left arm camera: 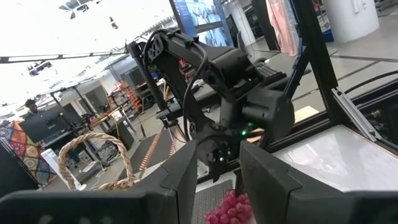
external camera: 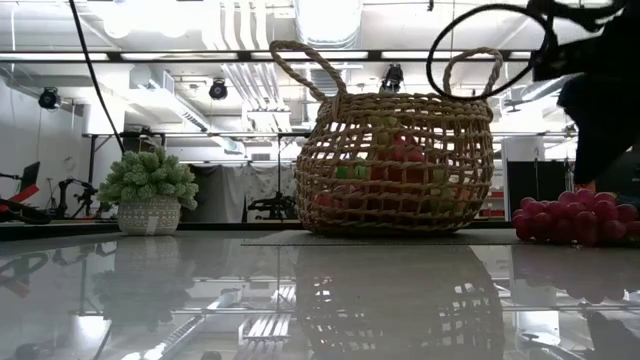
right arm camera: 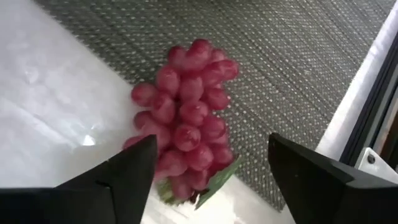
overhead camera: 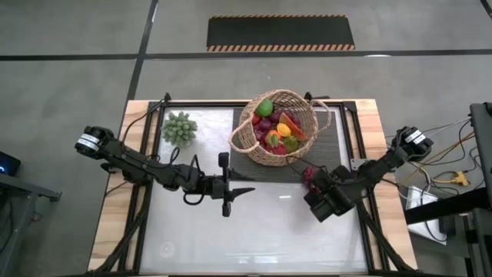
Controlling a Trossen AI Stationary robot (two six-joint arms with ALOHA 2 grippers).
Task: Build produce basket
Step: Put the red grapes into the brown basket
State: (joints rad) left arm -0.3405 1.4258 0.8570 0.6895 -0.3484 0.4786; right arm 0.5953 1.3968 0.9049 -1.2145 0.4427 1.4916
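No words, labels, brand names or numbers can be read anywhere in these views. The nearest thing to a sign is a dark floor mat (overhead camera: 280,32) beyond the counter, edged with orange and black warning stripes but carrying no lettering. A blue panel (left arm camera: 198,15) in the room behind shows marks too blurred to make out.

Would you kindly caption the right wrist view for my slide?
Right gripper open over the red grape bunch, which lies at the edge of the grey woven mat.
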